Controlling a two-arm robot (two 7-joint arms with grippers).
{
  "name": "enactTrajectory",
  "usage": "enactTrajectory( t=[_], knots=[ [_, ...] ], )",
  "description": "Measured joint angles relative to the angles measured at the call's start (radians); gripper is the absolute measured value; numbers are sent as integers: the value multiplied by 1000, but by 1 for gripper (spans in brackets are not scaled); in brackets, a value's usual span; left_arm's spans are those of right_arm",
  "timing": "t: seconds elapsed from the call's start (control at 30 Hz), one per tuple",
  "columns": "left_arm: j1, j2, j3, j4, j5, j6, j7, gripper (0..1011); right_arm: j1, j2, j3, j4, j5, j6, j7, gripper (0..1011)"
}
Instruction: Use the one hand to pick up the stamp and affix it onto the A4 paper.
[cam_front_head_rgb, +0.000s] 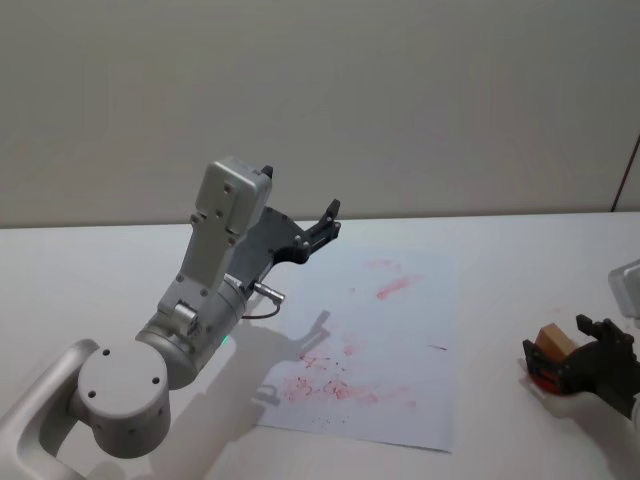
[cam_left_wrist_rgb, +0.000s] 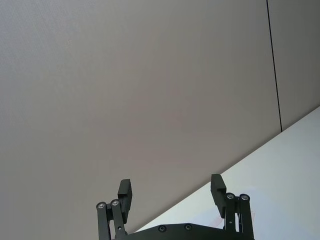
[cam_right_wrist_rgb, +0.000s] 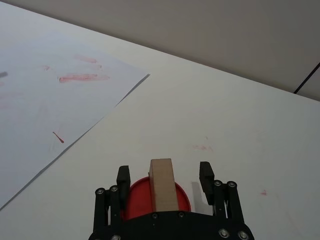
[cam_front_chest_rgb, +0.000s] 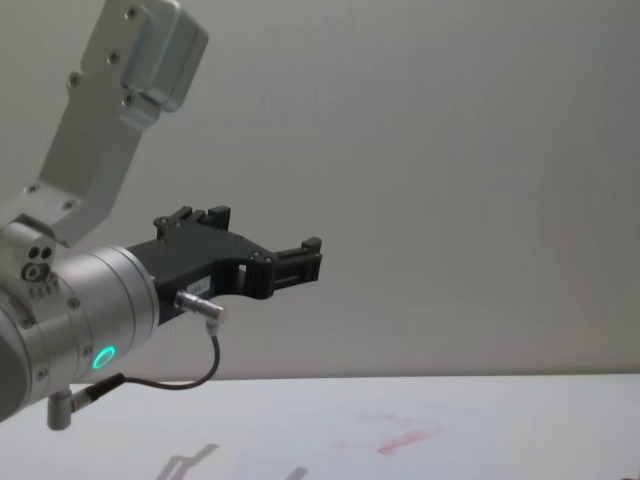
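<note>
Currently, stamp (cam_right_wrist_rgb: 162, 185), likely light and rigid, best gripped across its wooden handle above the red base, is standing at the head view's lower right, apart from the A4 paper (cam_front_head_rgb: 390, 340), between the spread, non-touching fingers (cam_right_wrist_rgb: 206, 172) of the right gripper (cam_right_wrist_rgb: 165, 170); left gripper (cam_front_head_rgb: 325, 222) is idling raised, fingers parted.

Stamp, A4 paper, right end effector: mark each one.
stamp (cam_front_head_rgb: 555, 342): head view, on its wooden handle.
A4 paper (cam_front_head_rgb: 420, 320): head view, on a bare patch near its middle.
right end effector (cam_right_wrist_rgb: 164, 170): right wrist view, midway between its open fingertips, over the stamp's handle.
</note>
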Motion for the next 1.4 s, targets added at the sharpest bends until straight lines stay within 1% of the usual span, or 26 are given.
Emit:
enactTrajectory(
  t=[0.03,0.1,0.13,0.17,0.23,0.27,0.4,0.47,0.5,0.53,0.6,0.63,0.67,0.7,0.77,0.9,1.07,1.3,1.4],
  knots=[
    [0,0,0,0,0,0,0,1001,0,0,0,0,0,0,0,879],
    [0,0,0,0,0,0,0,1001,5,-4,-2,5,-4,3,3,785],
    [0,0,0,0,0,0,0,1001,8,-6,-3,8,-7,4,4,785],
    [0,0,0,0,0,0,0,1001,10,-7,-4,10,-8,5,5,732],
    [0,0,0,0,0,0,0,1001,13,-9,-5,12,-10,7,6,704],
    [0,0,0,0,0,0,0,1001,15,-10,-5,14,-12,8,6,632],
    [0,0,0,0,0,0,0,1001,19,-13,-7,18,-15,10,9,536],
    [0,0,0,0,0,0,0,1001,21,-14,-8,21,-16,11,10,451],
    [0,0,0,0,0,0,0,1001,22,-15,-8,21,-17,12,10,451],
    [0,0,0,0,0,0,0,1001,23,-16,-8,22,-18,12,11,372],
    [0,0,0,0,0,0,0,1001,24,-16,-9,23,-18,13,11,358],
    [0,0,0,0,0,0,0,1001,24,-16,-9,23,-19,13,11,313],
    [0,0,0,0,0,0,0,1001,24,-17,-9,23,-19,13,12,302],
    [0,0,0,0,0,0,0,1001,24,-17,-9,23,-19,13,12,236],
    [0,0,0,0,0,0,0,1001,24,-17,-9,23,-19,13,11,218],
    [0,0,0,0,0,0,0,1001,23,-17,-8,20,-14,9,10,219],
    [0,0,0,0,0,0,0,1001,26,-24,-6,9,3,-5,9,219],
    [0,0,0,0,0,0,0,1001,48,-50,-12,-12,35,-22,22,219],
    [0,0,0,0,0,0,0,1001,68,-74,-21,-23,53,-29,36,219]
  ],
)
